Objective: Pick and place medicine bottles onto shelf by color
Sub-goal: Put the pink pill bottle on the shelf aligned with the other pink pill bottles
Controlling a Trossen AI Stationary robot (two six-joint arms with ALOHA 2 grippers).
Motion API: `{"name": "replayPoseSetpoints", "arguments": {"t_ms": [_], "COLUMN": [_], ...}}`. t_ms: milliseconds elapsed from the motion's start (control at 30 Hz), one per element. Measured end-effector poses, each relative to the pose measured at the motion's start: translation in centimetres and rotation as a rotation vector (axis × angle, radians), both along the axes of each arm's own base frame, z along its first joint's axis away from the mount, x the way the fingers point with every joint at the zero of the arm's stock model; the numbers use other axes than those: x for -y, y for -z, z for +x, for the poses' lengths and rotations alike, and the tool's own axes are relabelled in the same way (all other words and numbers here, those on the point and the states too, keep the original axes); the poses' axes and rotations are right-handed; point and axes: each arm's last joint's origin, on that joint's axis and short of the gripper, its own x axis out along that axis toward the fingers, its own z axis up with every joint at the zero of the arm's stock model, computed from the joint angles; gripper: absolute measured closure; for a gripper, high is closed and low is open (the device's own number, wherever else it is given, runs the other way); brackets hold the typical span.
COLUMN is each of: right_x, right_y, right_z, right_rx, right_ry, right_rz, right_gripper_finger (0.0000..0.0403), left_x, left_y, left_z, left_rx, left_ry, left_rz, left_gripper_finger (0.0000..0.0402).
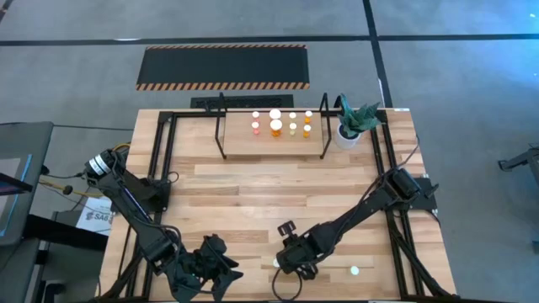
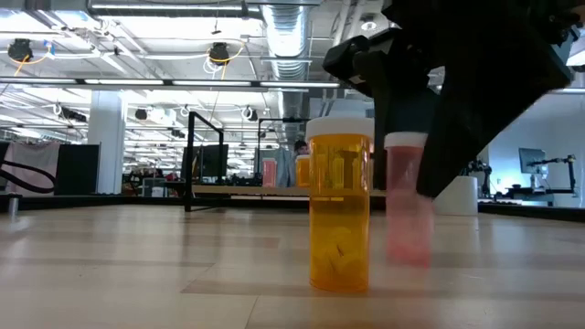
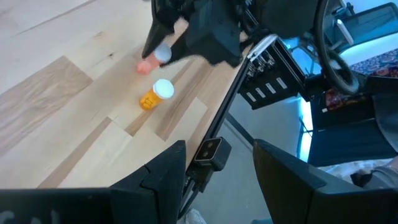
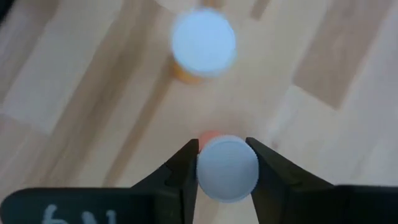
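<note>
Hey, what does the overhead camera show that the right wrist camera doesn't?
Only the high view shows the shelf with bottles lined up on it, the potted plant, the left gripper waiting near the table's front edge, and a third bottle.
Only the right wrist view shows the right gripper closed around the pink bottle.
Both show the orange bottle standing nearby.

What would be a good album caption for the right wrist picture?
Right gripper lifts a white-capped pink medicine bottle off the wooden table, beside a white-capped orange bottle.
</note>
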Motion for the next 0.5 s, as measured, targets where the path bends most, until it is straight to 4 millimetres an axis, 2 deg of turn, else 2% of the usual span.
{"name": "replayPoseSetpoints", "arguments": {"t_ms": [233, 500], "right_x": [3.4, 10.9], "right_y": [-3.4, -7.1], "right_z": [0.4, 2.1], "right_rx": [0.039, 0.144], "right_ry": [0.044, 0.134], "right_rz": [0.008, -0.011], "right_gripper_finger": [0.0261, 0.0266], "left_x": [-0.9, -2.5], "left_y": [0.1, 0.7], "left_z": [0.8, 1.4], "left_rx": [-0.012, -0.119], "left_ry": [-0.05, -0.097], "left_rz": [-0.021, -0.033], "left_gripper_finger": [0.0228, 0.0228]}}
